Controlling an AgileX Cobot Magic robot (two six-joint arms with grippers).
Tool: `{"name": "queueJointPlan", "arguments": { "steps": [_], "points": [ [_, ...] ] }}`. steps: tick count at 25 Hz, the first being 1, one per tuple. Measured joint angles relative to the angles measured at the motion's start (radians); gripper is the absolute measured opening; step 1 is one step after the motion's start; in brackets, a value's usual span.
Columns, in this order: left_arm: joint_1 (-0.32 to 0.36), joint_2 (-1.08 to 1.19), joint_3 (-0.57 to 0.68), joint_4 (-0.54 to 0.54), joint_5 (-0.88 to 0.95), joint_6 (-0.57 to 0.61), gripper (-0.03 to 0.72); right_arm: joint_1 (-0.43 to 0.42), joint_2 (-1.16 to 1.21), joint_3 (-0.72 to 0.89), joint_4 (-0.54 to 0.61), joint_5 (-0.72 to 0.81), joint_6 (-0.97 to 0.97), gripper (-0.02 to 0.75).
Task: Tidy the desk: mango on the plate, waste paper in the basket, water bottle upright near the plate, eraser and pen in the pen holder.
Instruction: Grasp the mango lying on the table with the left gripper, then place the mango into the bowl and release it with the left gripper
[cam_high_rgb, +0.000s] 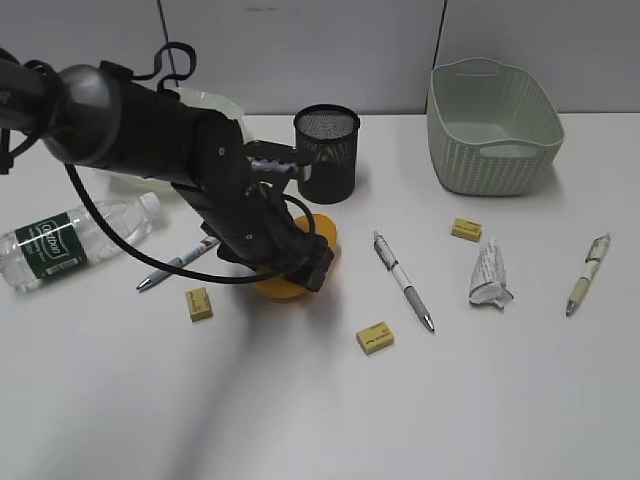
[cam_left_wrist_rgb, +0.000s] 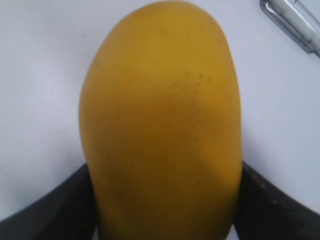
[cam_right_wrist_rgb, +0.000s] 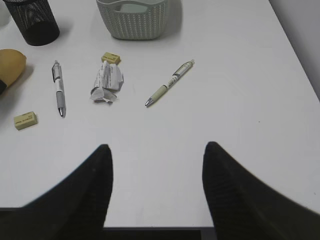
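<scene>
Straddling the mango (cam_left_wrist_rgb: 160, 130) mid-desk (cam_high_rgb: 300, 420), the left hand (cam_high_rgb: 305, 265) is spread; right hand (cam_right_wrist_rgb: 157, 195) gapes over bare tabletop.

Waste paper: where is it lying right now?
The waste paper lies on the desk, right of centre in the exterior view, between two pens, just below a small yellow eraser and in front of the basket.

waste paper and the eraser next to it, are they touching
Apart. The right wrist view shows the top of the waste paper right up against the eraser, but the exterior view shows a narrow gap.
</scene>
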Motion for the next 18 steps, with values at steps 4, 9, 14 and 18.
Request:
{"name": "queueJointPlan", "arguments": {
  "steps": [4,9,14,18],
  "points": [
    [0.0,0.002,-0.001,-0.001,-0.001,0.0,0.558,0.0,0.0,0.0,0.0,0.0,0.0,0.458],
    [0.0,-0.026,-0.001,-0.004,0.045,0.0,0.558,0.0,0.0,0.0,0.0,0.0,0.0,0.458],
    [0.0,-0.126,-0.001,0.002,0.099,0.0,0.558,0.0,0.0,0.0,0.0,0.0,0.0,0.458],
    [0.016,-0.219,-0.001,0.049,0.154,0.0,0.558,0.0,0.0,0.0,0.0,0.0,0.0,0.458]
  ]
}}
